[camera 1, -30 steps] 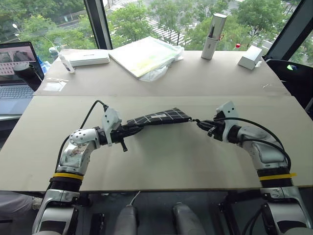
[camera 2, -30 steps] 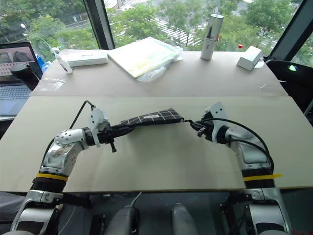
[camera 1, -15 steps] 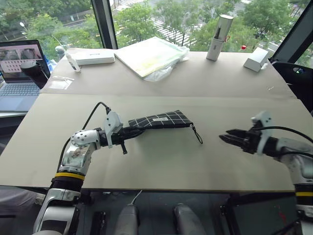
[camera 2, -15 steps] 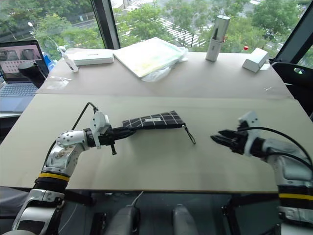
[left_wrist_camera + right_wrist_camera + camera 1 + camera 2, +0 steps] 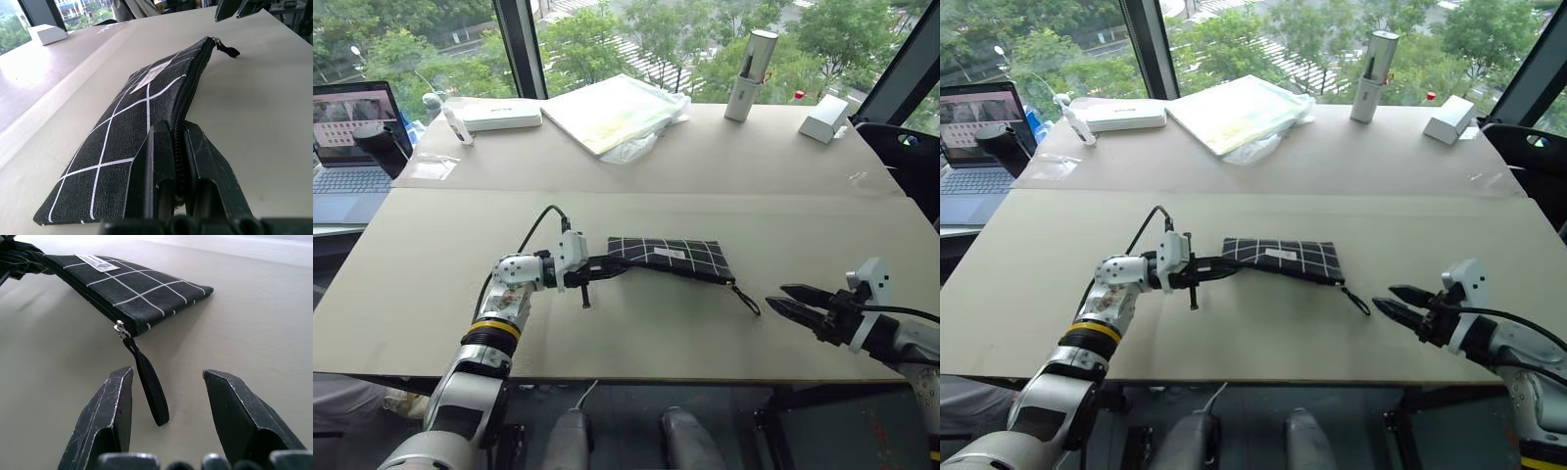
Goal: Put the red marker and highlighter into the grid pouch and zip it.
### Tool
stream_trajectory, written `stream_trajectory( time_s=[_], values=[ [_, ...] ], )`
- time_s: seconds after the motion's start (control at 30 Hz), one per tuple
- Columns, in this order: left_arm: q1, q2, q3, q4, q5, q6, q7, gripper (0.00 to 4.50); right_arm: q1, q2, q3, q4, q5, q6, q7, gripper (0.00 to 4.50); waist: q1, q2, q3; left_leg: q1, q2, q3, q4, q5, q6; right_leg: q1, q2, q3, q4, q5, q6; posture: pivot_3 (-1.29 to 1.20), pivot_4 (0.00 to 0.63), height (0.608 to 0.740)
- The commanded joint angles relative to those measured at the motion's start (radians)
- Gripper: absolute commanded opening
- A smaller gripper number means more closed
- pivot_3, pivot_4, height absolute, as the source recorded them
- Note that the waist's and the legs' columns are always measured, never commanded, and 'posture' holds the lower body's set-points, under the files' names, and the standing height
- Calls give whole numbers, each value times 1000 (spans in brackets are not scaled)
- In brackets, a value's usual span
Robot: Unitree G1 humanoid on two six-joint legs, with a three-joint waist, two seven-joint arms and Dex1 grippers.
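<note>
The grid pouch [image 5: 672,256], black with white lines and a small white label, lies near the middle of the table. My left gripper [image 5: 615,266] is shut on the pouch's left end, pinching the zipper edge [image 5: 182,105]. The zipper slider sits at the right end, and the black pull cord [image 5: 149,384] trails from it onto the table. My right gripper [image 5: 777,298] hovers open just right of the cord, touching nothing; the cord's tip lies just left of its fingertips [image 5: 110,416]. The red marker and the highlighter are out of view.
Along the table's far side stand a white box [image 5: 494,116], a plastic-wrapped pad [image 5: 612,108], a tall white cylinder [image 5: 749,61] and a small white box [image 5: 824,117]. A laptop [image 5: 347,147] sits off the left side. A seam crosses the table behind the pouch.
My right gripper let go of the pull cord, opened and drew back to the right. My left gripper carried the pouch rightward and lowered it from a raised tilt to the table.
</note>
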Motion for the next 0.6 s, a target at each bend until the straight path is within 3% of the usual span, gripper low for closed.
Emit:
stream_trajectory(
  time_s=[0.03,0.13,0.3,0.43,0.53,0.6],
  values=[
    [-38,3,-7,55,35,-34,1,410,6,-7,-16,-28,7,-22,-15,2592,1,0,0,0,0,0,0,0,0,0,0,0,0,0,0,0,150,731],
    [-25,0,12,19,-2,41,-19,1274,12,-11,-27,-19,6,-24,-27,2615,1,0,0,0,0,0,0,0,0,0,0,0,0,0,0,0,150,731],
    [68,-1,27,-192,-95,294,-26,3259,2,-18,-30,14,1,-43,-30,2615,-3,0,0,0,0,0,0,0,0,0,0,0,1,0,0,0,150,731],
    [158,0,35,-422,-160,493,39,3409,-42,-14,-21,59,4,-65,-27,2615,-6,0,0,0,0,0,0,0,0,0,0,0,1,0,0,0,150,731],
    [242,11,125,-633,-278,770,221,3409,-115,-13,0,146,-3,-89,-14,2615,-11,0,0,0,0,0,0,0,0,0,0,0,2,0,0,0,150,731],
    [296,33,166,-728,-288,857,318,3409,-150,-16,13,191,-10,-101,-4,2615,-18,0,0,0,1,-1,0,0,0,0,0,0,2,0,0,0,150,731]
  ],
)
